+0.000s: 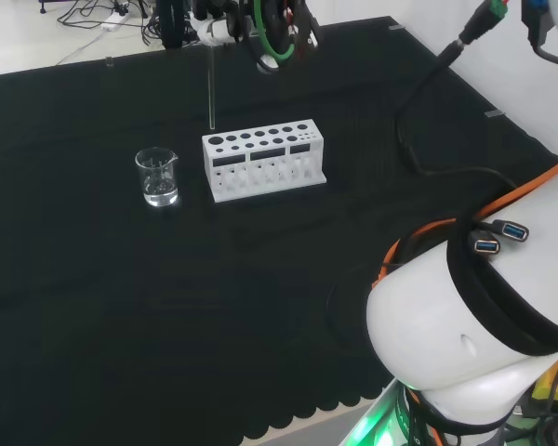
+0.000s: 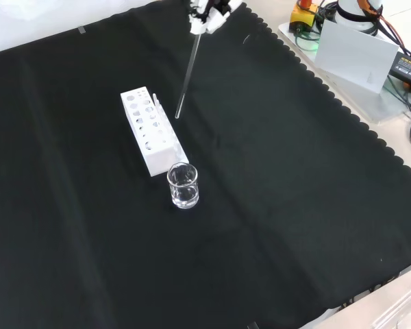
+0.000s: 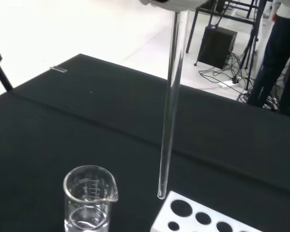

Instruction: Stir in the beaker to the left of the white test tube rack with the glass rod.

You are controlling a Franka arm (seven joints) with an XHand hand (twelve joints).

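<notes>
Here the glass rod [image 3: 170, 106] is held nearly upright, its long axis close to vertical and its rounded lower tip pointing down, clear of the white test tube rack [image 1: 263, 160] and just above the rack's end nearest the beaker [image 1: 157, 177]. The rod's top is pinched by the hand [image 2: 207, 15], raised high above the black cloth [image 2: 294, 205]. The clear, spouted beaker, graduated on its wall, is seen left of the rack in the head view.
</notes>
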